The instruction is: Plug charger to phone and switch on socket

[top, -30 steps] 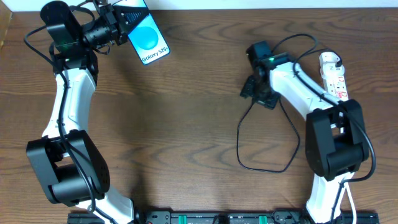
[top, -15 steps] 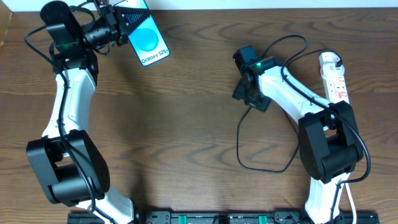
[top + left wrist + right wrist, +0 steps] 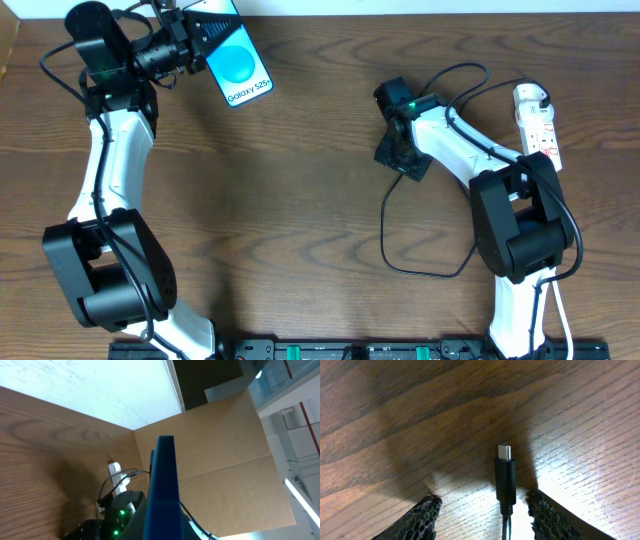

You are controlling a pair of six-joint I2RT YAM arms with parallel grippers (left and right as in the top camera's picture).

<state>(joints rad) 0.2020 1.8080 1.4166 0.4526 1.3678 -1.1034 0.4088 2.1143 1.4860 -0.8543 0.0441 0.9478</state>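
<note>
Overhead, left: phone (image 3: 238, 62) at the desk's (image 3: 300, 200) far edge, left side, screen up, clamped in the left gripper (image 3: 195, 45).
Overhead, right: charger (image 3: 384, 225) loops from the right gripper (image 3: 398, 155) toward the near edge; socket (image 3: 537, 125) by the far-right corner.
Left wrist: phone edge-on, gripped from below.
Right wrist: plug (image 3: 505, 477) between parted fingers (image 3: 415, 520), untouched, seemingly lying on the desk.

Dark wood-grain table (image 3: 300, 200), with a black rail (image 3: 330, 351) bearing green clips along the near edge. Past the far edge, a brown cardboard panel (image 3: 215, 455) beside a white surface (image 3: 100, 390)
</note>
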